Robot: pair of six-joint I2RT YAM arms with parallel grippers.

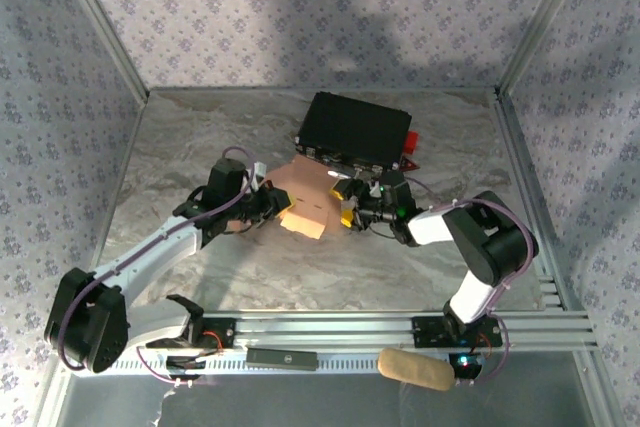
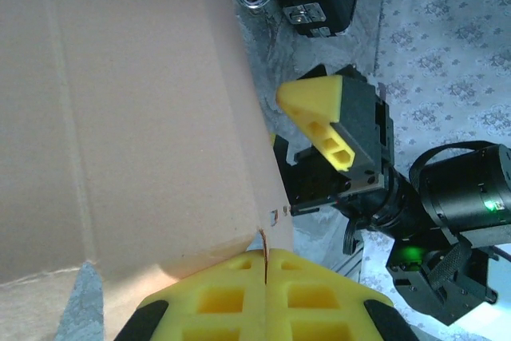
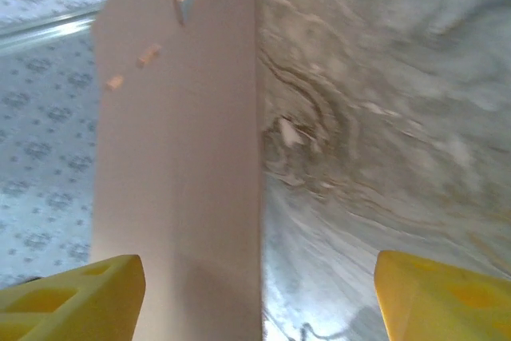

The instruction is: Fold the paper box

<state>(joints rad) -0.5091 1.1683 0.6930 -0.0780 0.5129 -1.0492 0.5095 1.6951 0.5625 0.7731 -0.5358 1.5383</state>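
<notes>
Pinching the paper box (image 1: pixel 305 205) by its edge, the left end effector (image 2: pixel 263 269) is clamped shut. The box lies mid-bench, just before the black case (image 1: pixel 355 130). The right end effector (image 1: pixel 345 201) gapes wide astride a panel, gripping nothing; best close squarely beside the crease.

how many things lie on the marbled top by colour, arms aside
orange: 1, box
black: 1, case
red: 1, red piece at the case's right end
total: 3
</notes>
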